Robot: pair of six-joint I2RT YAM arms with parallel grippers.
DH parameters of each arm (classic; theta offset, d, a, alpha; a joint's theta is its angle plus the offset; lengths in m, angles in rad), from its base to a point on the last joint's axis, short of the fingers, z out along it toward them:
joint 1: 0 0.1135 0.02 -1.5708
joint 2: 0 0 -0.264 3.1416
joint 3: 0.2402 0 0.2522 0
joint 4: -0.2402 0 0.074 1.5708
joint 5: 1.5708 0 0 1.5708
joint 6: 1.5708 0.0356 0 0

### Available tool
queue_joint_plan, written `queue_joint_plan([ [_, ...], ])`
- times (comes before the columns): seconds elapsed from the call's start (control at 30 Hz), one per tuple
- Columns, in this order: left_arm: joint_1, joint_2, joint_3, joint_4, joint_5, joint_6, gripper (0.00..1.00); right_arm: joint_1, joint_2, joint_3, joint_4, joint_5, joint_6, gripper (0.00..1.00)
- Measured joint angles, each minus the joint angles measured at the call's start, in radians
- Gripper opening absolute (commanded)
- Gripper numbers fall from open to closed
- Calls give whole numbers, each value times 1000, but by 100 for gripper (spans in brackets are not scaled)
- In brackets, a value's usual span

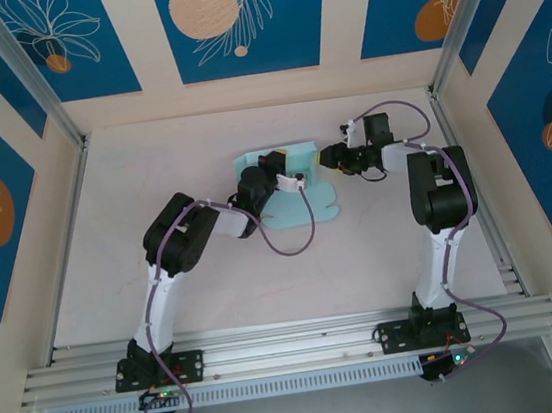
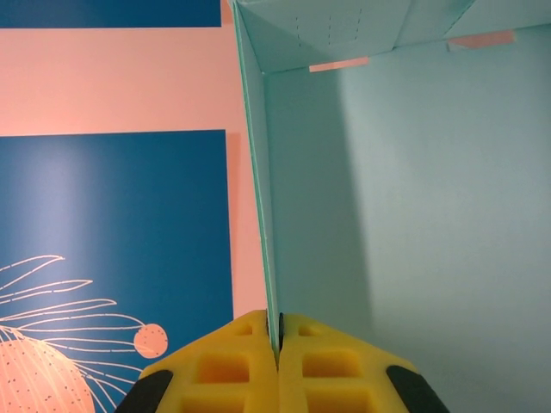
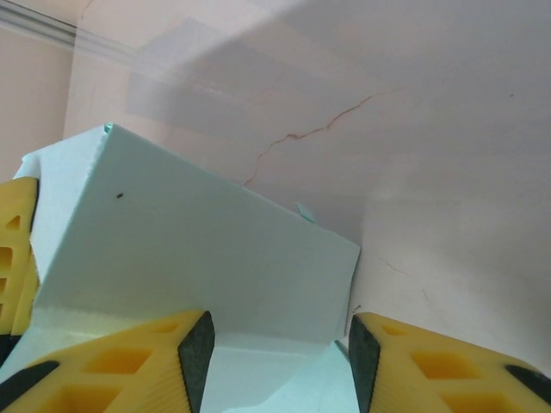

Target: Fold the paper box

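The paper box (image 1: 314, 204) is pale light-blue card, partly folded, lying at the middle back of the table with rounded flaps spread toward the front. My left gripper (image 1: 281, 167) reaches over it from the left. In the left wrist view that gripper (image 2: 277, 337) is shut on the thin edge of an upright wall of the box (image 2: 387, 215). My right gripper (image 1: 326, 155) is at the box's right end. Its black pads (image 3: 196, 353) stand open, with a raised panel of the box (image 3: 198, 241) just beyond and between them, apart from both pads.
The pale table (image 1: 215, 284) is bordered by patterned blue and cream walls (image 1: 233, 20) and metal posts (image 1: 41, 94). An aluminium rail (image 1: 293, 345) runs along the near edge. A purple cable (image 1: 300, 239) loops off the left arm near the box.
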Motion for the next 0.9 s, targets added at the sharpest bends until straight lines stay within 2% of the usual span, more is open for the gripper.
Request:
queue_joint_plan([
  [0.47, 10, 0, 0, -6, -7, 0, 0, 21, -10, -29, 68, 53, -12, 60],
  [0.73, 11, -9, 0, -27, -7, 0, 0, 31, -34, -70, 98, 33, -37, 61],
  [0.9, 11, -15, 1, -41, -6, 0, 0, 82, -57, -84, 98, -7, -60, 61],
])
